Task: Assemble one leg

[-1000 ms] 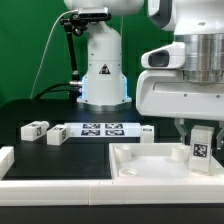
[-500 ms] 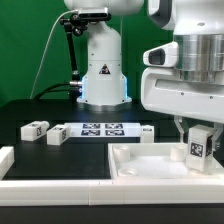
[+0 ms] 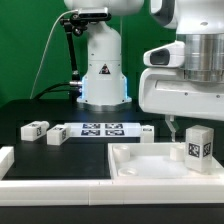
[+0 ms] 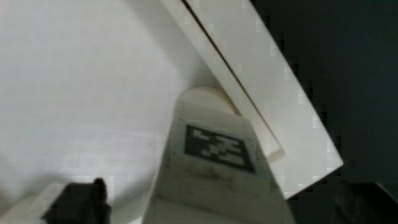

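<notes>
GRIPPER (image 3: 188, 124) ABOVE LEG (image 3: 198, 144)

The gripper does not clasp the leg. One finger (image 3: 170, 125) shows just beside it. The leg stands upright inside the tray (image 3: 130, 165), near the tray's wall on the exterior view's right, with its tag (image 3: 197, 150) facing the exterior camera.

The exterior view looks low across the bench (image 3: 20, 112) toward the arm's base (image 3: 103, 70). The wrist view looks closely at the leg (image 4: 217, 150), which both views share.
</notes>
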You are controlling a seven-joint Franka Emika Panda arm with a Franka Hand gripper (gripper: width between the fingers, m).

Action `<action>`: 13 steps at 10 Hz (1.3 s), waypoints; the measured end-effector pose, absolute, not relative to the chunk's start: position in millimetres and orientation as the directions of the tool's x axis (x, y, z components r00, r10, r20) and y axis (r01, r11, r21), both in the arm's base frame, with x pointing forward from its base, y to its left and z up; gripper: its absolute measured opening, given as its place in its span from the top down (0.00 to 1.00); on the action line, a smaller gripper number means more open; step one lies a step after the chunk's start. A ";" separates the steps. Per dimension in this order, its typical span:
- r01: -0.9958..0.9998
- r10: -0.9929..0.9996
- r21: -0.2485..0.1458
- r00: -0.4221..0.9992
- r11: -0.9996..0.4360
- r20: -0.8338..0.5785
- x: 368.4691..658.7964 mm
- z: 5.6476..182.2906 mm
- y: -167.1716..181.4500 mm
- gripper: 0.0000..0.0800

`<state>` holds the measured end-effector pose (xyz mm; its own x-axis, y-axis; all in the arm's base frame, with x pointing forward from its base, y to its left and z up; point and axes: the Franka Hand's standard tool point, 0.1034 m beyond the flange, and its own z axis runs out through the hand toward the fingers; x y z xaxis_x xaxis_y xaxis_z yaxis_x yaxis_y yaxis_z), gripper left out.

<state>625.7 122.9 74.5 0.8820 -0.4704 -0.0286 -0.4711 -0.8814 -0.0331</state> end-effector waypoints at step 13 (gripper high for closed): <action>0.396 0.396 -0.012 0.918 -0.918 0.004 625.4 73.4 121.9 0.47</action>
<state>625.4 121.9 73.4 0.9182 0.3960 0.0040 0.3960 -0.9182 -0.0118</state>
